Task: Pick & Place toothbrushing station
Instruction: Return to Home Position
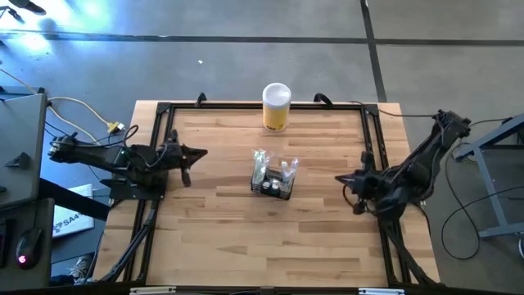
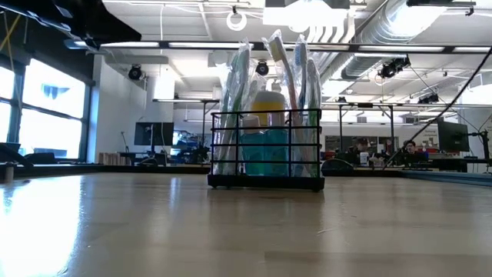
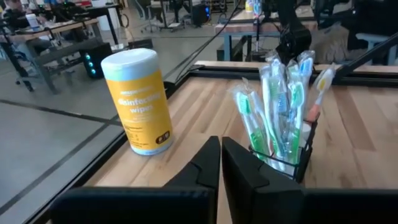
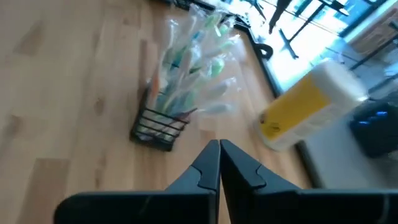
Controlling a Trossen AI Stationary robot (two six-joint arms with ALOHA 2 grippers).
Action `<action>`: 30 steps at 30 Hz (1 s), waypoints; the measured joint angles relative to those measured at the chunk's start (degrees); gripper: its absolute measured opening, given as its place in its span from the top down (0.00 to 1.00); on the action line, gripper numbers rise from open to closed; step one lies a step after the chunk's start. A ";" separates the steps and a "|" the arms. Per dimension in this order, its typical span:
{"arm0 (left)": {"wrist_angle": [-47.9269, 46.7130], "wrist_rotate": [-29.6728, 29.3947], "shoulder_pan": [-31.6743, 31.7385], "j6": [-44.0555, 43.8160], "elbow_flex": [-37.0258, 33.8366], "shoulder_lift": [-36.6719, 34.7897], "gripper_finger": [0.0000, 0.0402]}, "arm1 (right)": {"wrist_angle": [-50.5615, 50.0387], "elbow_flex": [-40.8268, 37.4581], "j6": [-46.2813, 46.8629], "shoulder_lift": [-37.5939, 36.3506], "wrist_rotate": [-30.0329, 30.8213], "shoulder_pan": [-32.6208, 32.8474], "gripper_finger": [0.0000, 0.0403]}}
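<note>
Standing near the middle of the table (image 1: 221, 238), the toothbrushing station (image 1: 273, 182) carries a sheaf of wrapped toothbrushes (image 3: 278, 106) upright, their heads fanning above the wire rim. By my judgement the loading is done and neither arm needs to be close. Seen from above, the left gripper (image 1: 199, 152) lies at nine o'clock from the station and the right gripper (image 1: 341, 179) at three o'clock, both well apart from it. The yellow wipes canister (image 1: 277, 106) stands at twelve o'clock, by the table's far edge. Only the wrist views settle the fingers: each pair is pressed together with nothing between. The low view shows the left gripper but not the right, and it also shows something teal low inside the mesh, with the canister directly behind.
</note>
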 joint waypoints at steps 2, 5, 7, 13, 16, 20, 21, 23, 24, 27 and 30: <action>-0.96 -0.01 0.00 0.00 -0.01 -1.17 0.99 | 6.48 -6.36 -2.49 -5.86 -0.25 -0.31 0.99; -1.45 -0.01 0.00 0.04 -0.01 -1.96 0.99 | 19.11 -15.51 -10.07 -14.59 -3.04 -2.18 1.00; -1.71 0.01 0.00 0.30 -0.01 -2.05 1.00 | 27.81 -21.21 -15.50 -20.54 -7.54 -3.72 1.00; -5.68 -1.33 0.02 0.07 -0.71 -2.04 1.00 | 49.32 -34.41 -32.39 -36.12 -24.30 -10.30 1.00; -5.68 -1.60 0.02 0.06 -2.13 -2.83 1.00 | 51.33 -37.89 -34.91 -42.63 -27.35 -13.58 1.00; -5.57 -1.65 0.02 0.01 -4.68 -5.58 1.00 | 51.40 -41.36 -35.77 -49.29 -28.08 -17.27 1.00; -5.54 -1.59 0.02 -0.16 -5.50 -6.60 1.00 | 52.02 -42.03 -35.76 -50.28 -28.35 -18.07 1.00; -5.53 -1.03 0.02 -1.53 -7.82 -9.04 1.00 | 52.50 -43.13 -35.84 -51.95 -30.49 -19.33 1.00; -5.52 -0.89 0.02 -2.60 -9.08 -10.26 1.00 | 52.85 -43.62 -36.05 -52.45 -31.72 -19.84 1.00; -3.93 -0.09 0.02 -4.31 -13.54 -14.14 1.00 | 53.47 -45.07 -36.29 -52.66 -35.31 -21.36 1.00; -1.15 0.22 0.02 -4.22 -17.55 -17.70 1.00 | 54.10 -46.47 -36.19 -52.53 -35.47 -23.02 1.00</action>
